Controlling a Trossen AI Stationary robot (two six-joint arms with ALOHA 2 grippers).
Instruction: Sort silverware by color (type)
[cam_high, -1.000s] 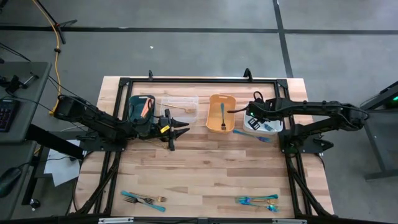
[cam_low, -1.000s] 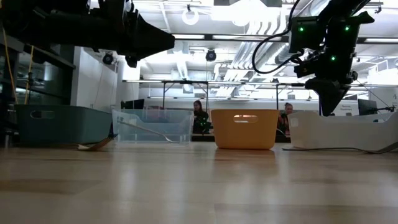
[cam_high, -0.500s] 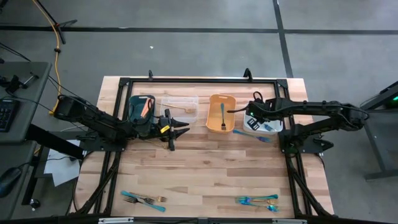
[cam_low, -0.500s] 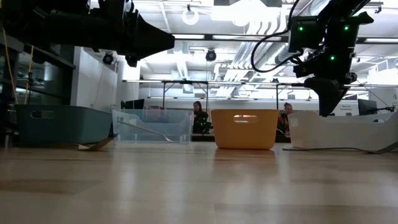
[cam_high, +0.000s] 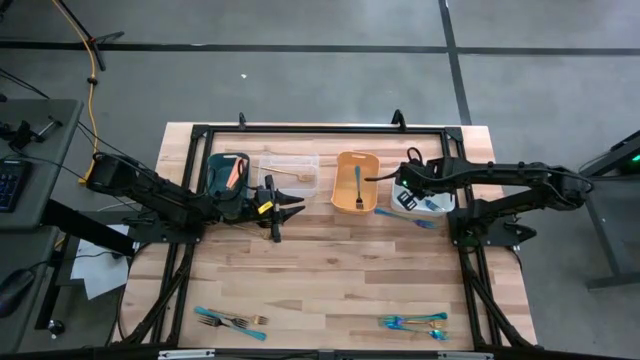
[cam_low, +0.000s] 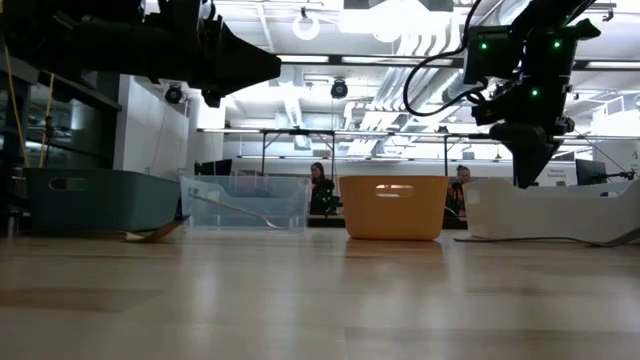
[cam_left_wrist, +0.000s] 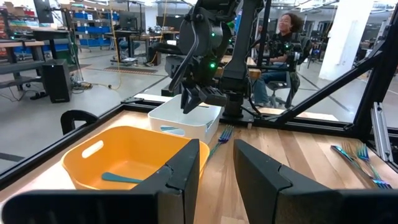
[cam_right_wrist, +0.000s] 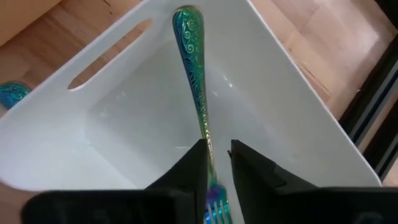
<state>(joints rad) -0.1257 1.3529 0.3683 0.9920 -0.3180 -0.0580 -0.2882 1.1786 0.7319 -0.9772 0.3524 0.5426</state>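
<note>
a pale wooden bench (cam_high: 330, 270) framed in black rails carries four plastic bins in a row along its far edge: a dark teal bin (cam_high: 227, 172), a clear bin (cam_high: 289, 172), an orange bin (cam_high: 355, 182) and a white bin (cam_high: 425, 198), most likely one per colour.

the right claw (cam_high: 404, 195) hangs over the white bin with its fingers (cam_right_wrist: 189, 163) slightly parted and an iridescent blue-green fork (cam_right_wrist: 198, 102) lying between them, handle against the bin wall. whether the fingers are clear of it or touching, i cannot tell; it looks like a drop-off.

the left claw (cam_high: 284, 210) waits spread and empty just in front of the clear bin.

unsorted pieces lie well apart: a teal fork (cam_high: 405, 217) just beside the white bin, a mixed cluster (cam_high: 232, 321) near the front left, and a teal-and-gold cluster (cam_high: 414, 323) front right.
</note>
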